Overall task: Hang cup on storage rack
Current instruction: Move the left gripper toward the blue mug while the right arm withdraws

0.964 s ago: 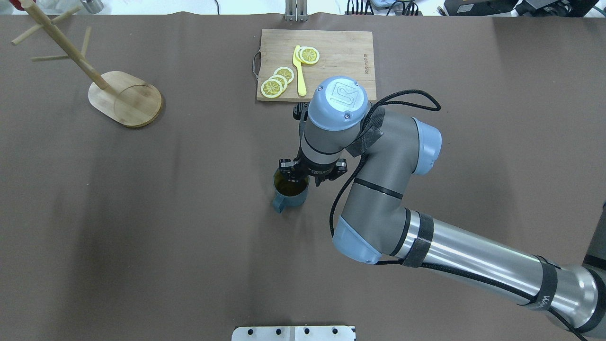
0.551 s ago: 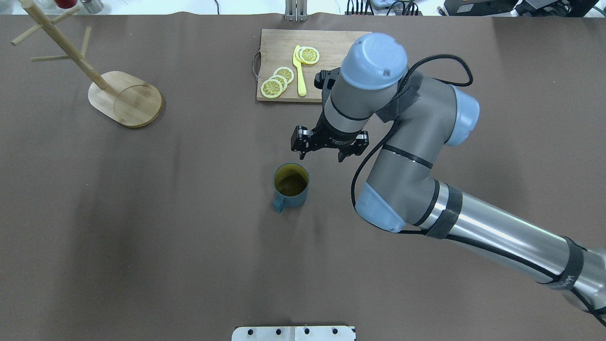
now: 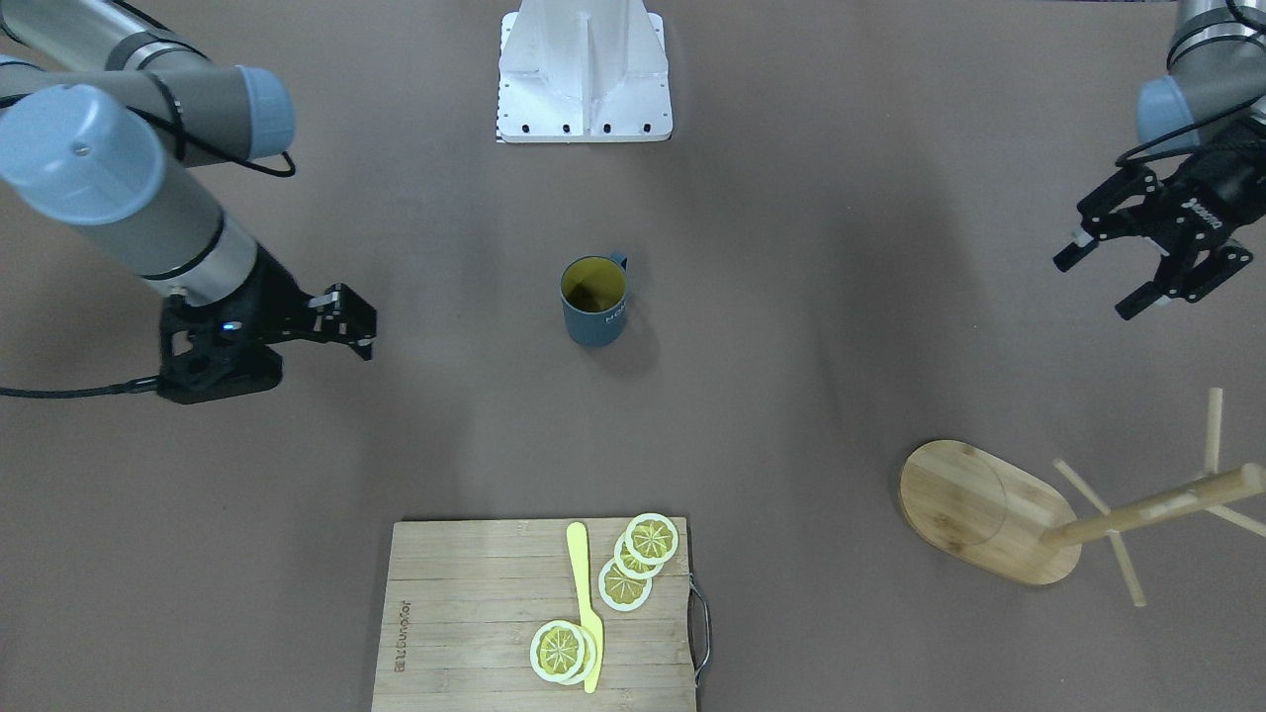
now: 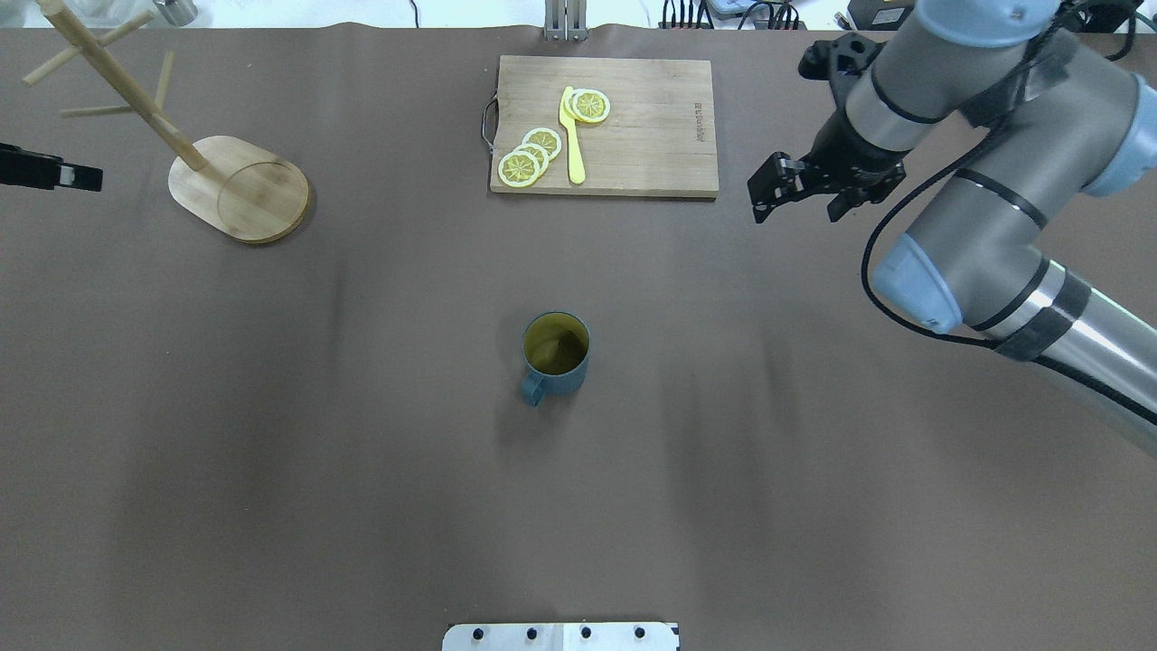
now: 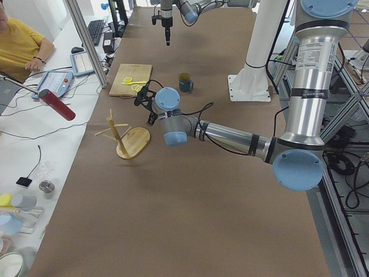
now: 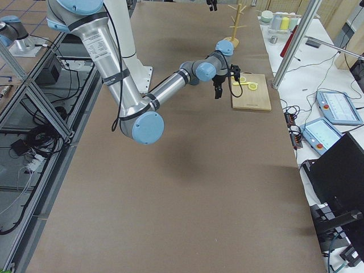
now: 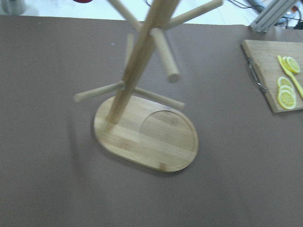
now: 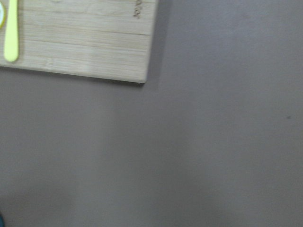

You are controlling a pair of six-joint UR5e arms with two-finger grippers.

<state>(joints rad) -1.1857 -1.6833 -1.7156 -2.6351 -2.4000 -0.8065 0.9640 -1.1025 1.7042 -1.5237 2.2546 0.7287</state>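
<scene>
The cup (image 4: 555, 354) stood upright, well apart from the right gripper (image 4: 795, 206) and left gripper (image 3: 1093, 289), both spread open and empty. Probably rigid, light and slick, it suited a pinch at the rim (image 4: 583, 333) opposite its handle (image 4: 532, 391).

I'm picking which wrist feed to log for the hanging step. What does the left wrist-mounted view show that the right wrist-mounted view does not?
Only the left wrist view shows the storage rack, with its oval base, pole and pegs, and the metal handle of the cutting board. Only the right wrist view shows the board's corner with printed lettering. Both show the cutting board, the yellow knife and the brown table cover. Neither clearly shows the cup.
</scene>
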